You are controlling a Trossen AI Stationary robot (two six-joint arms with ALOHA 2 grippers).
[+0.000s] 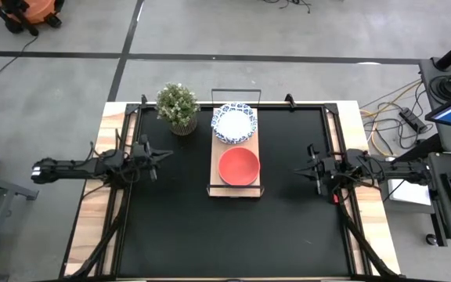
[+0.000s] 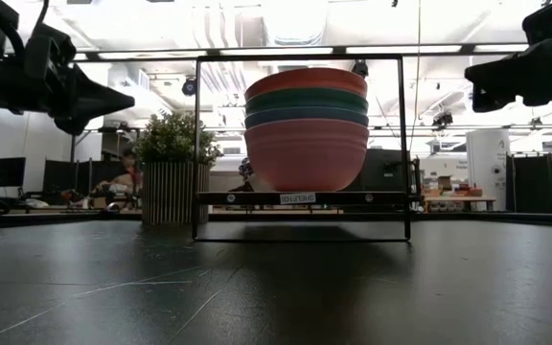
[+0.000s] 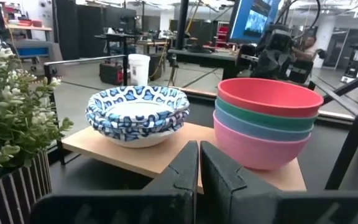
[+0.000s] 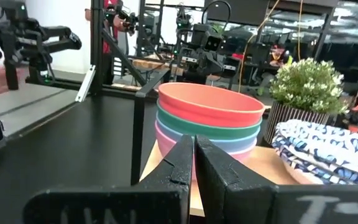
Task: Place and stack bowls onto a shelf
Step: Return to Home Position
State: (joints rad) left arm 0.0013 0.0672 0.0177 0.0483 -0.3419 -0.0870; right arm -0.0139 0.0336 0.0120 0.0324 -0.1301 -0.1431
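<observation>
Plain stack (image 1: 239,166) and patterned stack (image 1: 233,123) sat side by side on the shelf (image 1: 214,147) — well apart from both jaws. Left gripper (image 1: 163,155) and right gripper (image 1: 300,171) hung level either side, clenched empty.

The counter (image 1: 171,223) lies open left, right and in front of the shelf (image 1: 216,176). A stack of plain bowls (image 1: 239,167) and a stack of patterned bowls (image 1: 233,123) fill its board under the wire frame. A plant (image 1: 178,104) stands just beside its far left corner.
</observation>
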